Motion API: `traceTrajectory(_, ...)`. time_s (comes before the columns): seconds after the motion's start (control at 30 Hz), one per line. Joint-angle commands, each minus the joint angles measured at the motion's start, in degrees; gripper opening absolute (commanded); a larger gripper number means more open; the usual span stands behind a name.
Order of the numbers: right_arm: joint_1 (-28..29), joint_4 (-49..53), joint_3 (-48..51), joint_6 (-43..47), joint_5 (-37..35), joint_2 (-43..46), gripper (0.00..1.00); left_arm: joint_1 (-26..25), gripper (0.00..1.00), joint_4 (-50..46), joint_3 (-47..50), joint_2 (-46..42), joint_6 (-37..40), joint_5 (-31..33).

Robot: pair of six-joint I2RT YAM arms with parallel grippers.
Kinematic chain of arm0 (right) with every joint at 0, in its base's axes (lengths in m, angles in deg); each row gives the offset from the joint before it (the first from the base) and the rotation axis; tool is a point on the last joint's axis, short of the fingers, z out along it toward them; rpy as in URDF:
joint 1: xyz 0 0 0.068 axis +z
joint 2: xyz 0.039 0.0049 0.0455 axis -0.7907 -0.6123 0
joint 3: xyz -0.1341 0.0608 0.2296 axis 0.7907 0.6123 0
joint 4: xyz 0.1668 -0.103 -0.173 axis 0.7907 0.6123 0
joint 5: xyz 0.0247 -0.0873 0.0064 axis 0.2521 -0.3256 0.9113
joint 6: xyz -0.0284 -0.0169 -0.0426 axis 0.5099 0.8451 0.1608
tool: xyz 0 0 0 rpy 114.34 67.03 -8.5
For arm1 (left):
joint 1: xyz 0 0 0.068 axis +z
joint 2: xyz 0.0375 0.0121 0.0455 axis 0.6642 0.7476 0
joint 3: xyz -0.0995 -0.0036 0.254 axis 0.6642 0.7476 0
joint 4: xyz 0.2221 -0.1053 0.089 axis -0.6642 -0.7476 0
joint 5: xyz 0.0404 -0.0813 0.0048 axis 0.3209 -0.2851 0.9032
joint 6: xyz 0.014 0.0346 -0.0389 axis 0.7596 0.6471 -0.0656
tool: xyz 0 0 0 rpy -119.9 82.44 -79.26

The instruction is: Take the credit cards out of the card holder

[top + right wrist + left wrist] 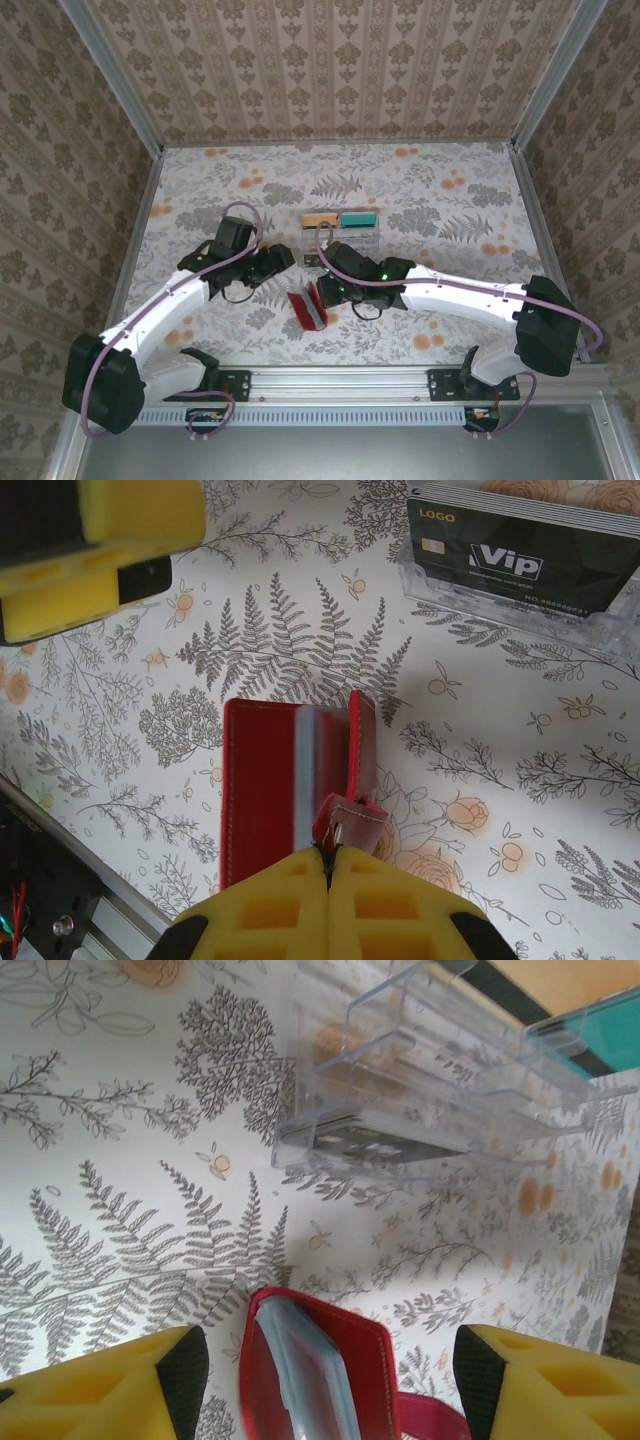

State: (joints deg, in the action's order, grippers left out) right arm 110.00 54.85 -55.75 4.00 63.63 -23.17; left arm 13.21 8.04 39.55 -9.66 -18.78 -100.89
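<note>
On the left of the flower-patterned table (200,180), the left gripper (277,262) reaches in low over the cloth with its claw spread wide and nothing in it. From its wrist camera the two yellow fingers (110,1395) stand well apart at the bottom corners, and the card holder (330,1360) lies between them, touching neither. From above, that red holder sits just right of the left gripper, in the near middle of the table. It is partly open, with a pale grey-blue inner face showing along its middle. Its little closing tab (350,820) is pinched by the right gripper (328,875), whose yellow fingers are pressed together on it from the right side; the right arm comes in from the right edge. Behind the holder, near but apart from it, stands a clear plastic tray (342,238) with an orange card and a teal card at its back and a black card (510,555) lettered VIP in its front slot
</note>
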Motion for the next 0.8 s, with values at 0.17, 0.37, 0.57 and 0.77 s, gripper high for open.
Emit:
traceTrajectory(0.17,-2.87,4.68,6.13,-3.05,-5.67,6.97,0.00,0.08,0.66,-2.60,1.18,-1.36,2.60,-0.77)
traceTrajectory(0.37,-5.53,5.46,13.58,-3.07,-5.93,11.55,0.00,-0.46,0.65,-1.88,2.71,-2.20,2.58,-0.97)
traceTrajectory(0.57,-5.54,4.03,14.05,-3.29,-3.23,7.18,0.40,-2.89,0.56,-0.57,2.90,-0.99,3.42,-1.16)
traceTrajectory(0.77,-5.55,0.93,11.56,-2.44,0.71,2.14,0.51,-5.90,0.51,-0.35,2.60,1.08,3.99,-0.75)
